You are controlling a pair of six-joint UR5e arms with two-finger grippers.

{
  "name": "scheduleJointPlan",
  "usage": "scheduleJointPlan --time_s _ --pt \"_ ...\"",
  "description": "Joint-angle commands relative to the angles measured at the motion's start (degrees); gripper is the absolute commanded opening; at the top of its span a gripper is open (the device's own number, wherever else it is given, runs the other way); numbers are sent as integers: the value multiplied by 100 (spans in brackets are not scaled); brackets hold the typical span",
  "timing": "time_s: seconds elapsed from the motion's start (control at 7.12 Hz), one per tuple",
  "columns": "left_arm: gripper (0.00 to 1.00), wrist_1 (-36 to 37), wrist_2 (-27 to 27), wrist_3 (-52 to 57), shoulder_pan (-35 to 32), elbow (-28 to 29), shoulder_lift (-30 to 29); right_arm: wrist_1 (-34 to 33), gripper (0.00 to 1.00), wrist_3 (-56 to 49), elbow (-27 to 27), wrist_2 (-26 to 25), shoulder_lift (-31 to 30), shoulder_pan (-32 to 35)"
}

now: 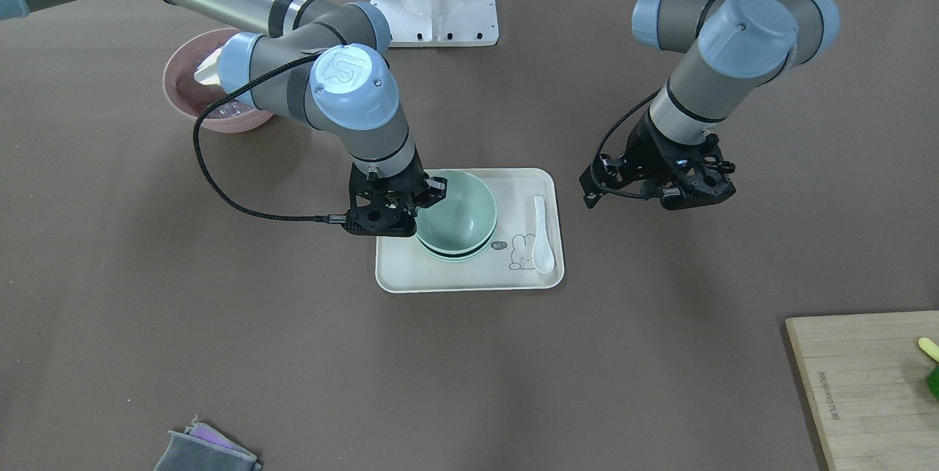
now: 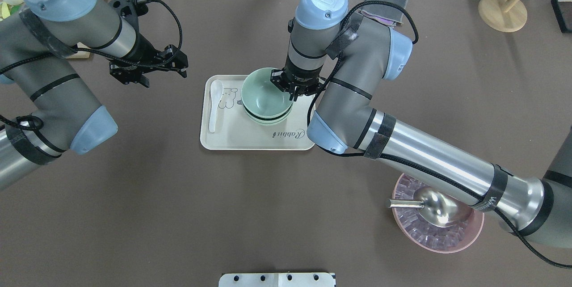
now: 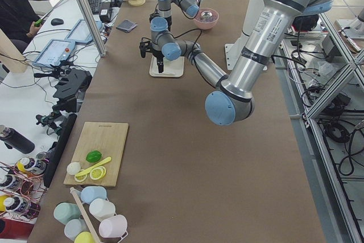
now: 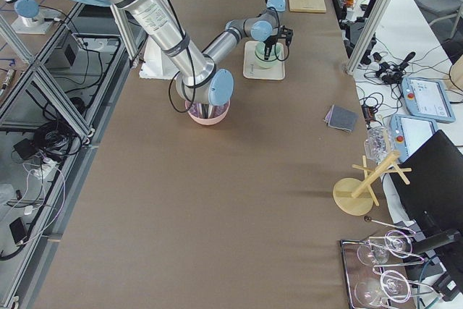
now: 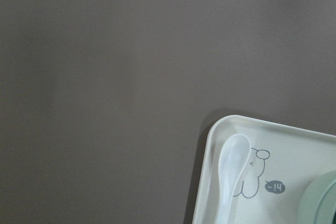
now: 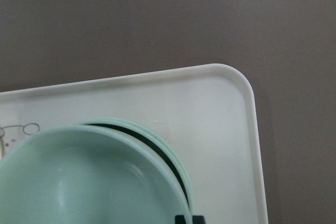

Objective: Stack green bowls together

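The green bowls [image 1: 462, 218] sit nested on a cream tray [image 1: 440, 276] at the table's middle; they also show in the overhead view [image 2: 263, 99]. The top bowl [image 6: 79, 182] lies tilted and offset over the lower ones, with a dark gap beneath its rim. My right gripper [image 2: 290, 92] is at that bowl's rim, shut on it; it also shows in the front view [image 1: 428, 196]. My left gripper [image 2: 163, 77] hangs open and empty above the bare table, beside the tray's spoon end.
A white spoon [image 2: 214, 103] lies on the tray [image 2: 250, 139] beside the bowls. A pink bowl [image 2: 473, 233] with a metal scoop [image 2: 429, 206] sits under my right arm. A wooden board [image 1: 866, 383], a grey cloth [image 1: 205, 449] and a wooden stand [image 2: 502, 10] lie farther out.
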Motion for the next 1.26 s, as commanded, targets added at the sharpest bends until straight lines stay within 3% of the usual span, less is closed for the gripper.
scheduleJointPlan --time_s 0.0,1.12 --pt "98 0 3 0 -6 2 5 1 0 -7 -1 0 -7 -39" --pt "98 0 12 0 3 29 -4 360 0 37 -255 -70 -7 -66"
